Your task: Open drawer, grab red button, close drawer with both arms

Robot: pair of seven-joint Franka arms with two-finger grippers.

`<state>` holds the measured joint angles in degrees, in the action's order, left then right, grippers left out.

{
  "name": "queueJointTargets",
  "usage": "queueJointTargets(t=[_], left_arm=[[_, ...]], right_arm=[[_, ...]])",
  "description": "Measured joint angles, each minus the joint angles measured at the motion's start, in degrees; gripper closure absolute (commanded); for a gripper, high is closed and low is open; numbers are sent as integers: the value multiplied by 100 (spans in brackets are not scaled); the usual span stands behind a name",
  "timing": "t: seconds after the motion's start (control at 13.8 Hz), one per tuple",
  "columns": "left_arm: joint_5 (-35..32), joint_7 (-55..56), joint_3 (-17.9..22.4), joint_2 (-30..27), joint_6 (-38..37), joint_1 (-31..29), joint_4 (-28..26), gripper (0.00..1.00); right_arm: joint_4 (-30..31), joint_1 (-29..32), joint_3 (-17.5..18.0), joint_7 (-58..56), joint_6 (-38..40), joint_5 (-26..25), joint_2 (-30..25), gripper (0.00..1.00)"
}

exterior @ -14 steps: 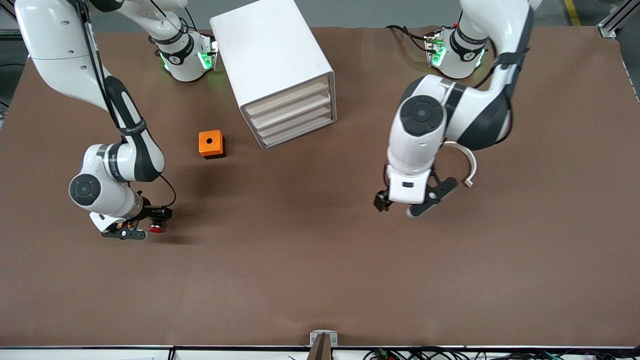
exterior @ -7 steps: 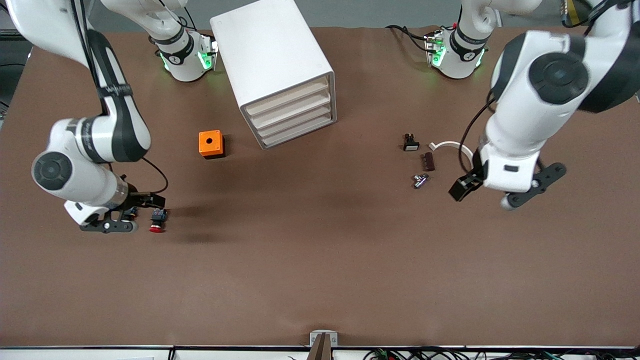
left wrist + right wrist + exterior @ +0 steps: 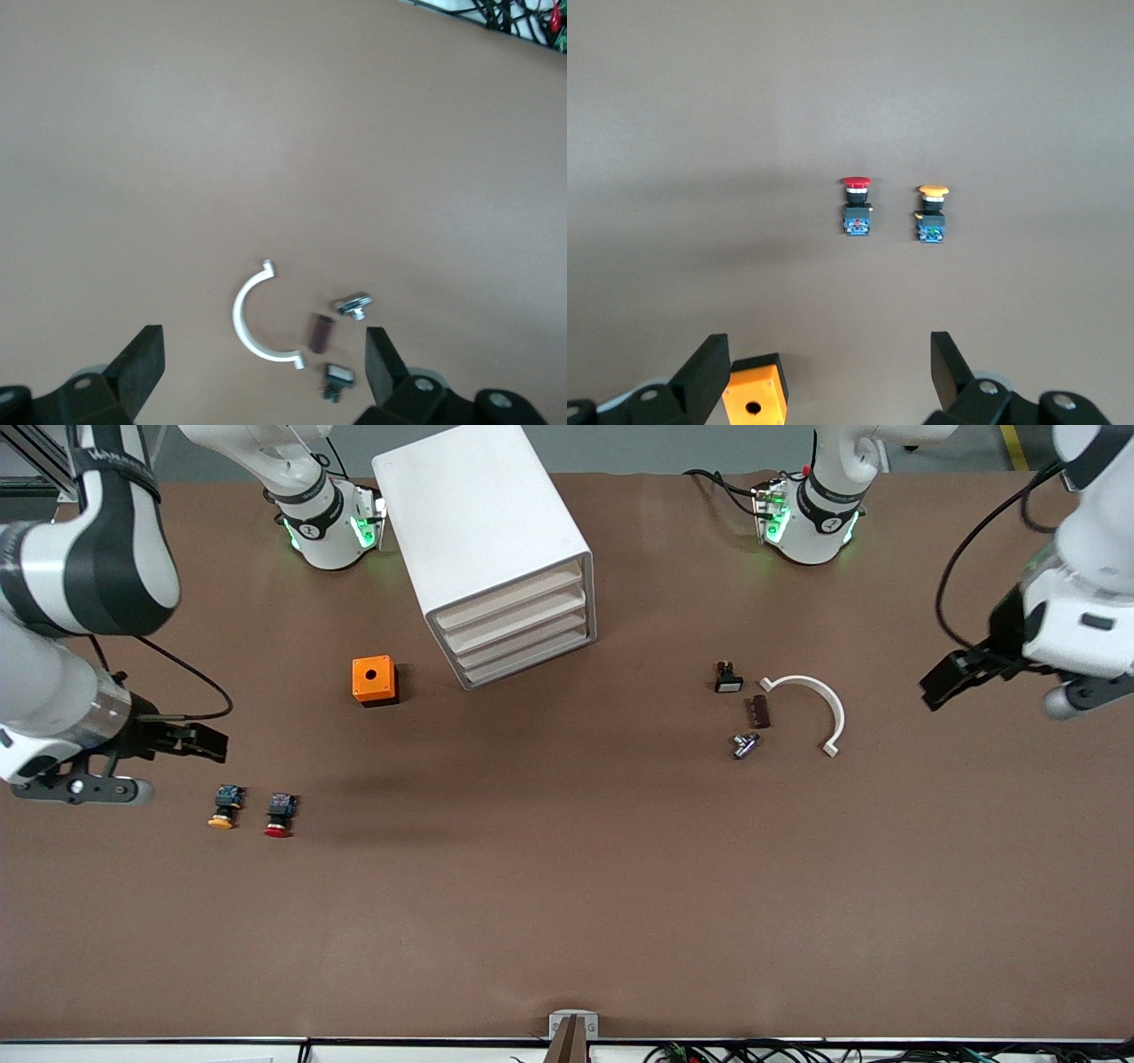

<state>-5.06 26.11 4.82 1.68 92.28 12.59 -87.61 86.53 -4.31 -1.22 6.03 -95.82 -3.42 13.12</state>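
**Both grippers up and empty, button sitting on the table, drawers all in**

Quick rundown for you. Your right gripper [image 3: 146,766] hangs over the brown table [image 3: 567,886] at the right arm's end, fingers spread wide with nothing between them. The small push button with the round red mushroom cap, black body and blue rear [image 3: 280,814] lies on the table just below and to the side of that gripper, not touching it. The right wrist view shows it [image 3: 856,205] lying on its side, cap pointing away from the fingers, which makes sense if it was laid down, not stood up. Right beside it lies the twin button with the orange-yellow cap [image 3: 223,808], same pose, so watch you don't mix them up.

The orange cube with a round hole [image 3: 375,680] sits near the white box cabinet [image 3: 483,540], well clear of the right gripper.

Your left gripper [image 3: 1005,682] is over the left arm's end of the table, also wide open and holding nothing. Under its camera you've got a white half-ring clip [image 3: 257,320], a small dark brown block [image 3: 320,330], a little metal fitting [image 3: 354,306] and a small black-and-white part [image 3: 336,377], all loose and apart from the fingers.

The cabinet's long shallow white plastic drawer [image 3: 514,605] and its three siblings all look pushed in flush. My read: the job is basically wrapped, with both arms parked out wide to keep clear.
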Motion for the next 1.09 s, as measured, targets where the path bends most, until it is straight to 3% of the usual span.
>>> queueJointTargets(t=[0.43,0.8,1.09], left_arm=[[304,-1885,-539,-654,-13,-1329,-635,0],[486,-2249,-723,-994,-226,-1445,-903,0],[534,-2258,-1140,-1018,-273,-1441,-932,0]], right_arm=[[-619,239,-74,-460,824,0,-264,0],[-629,387,-83,-548,1144,2,-620,0],[-630,388,-79,-952,1186,2,-671,0]])
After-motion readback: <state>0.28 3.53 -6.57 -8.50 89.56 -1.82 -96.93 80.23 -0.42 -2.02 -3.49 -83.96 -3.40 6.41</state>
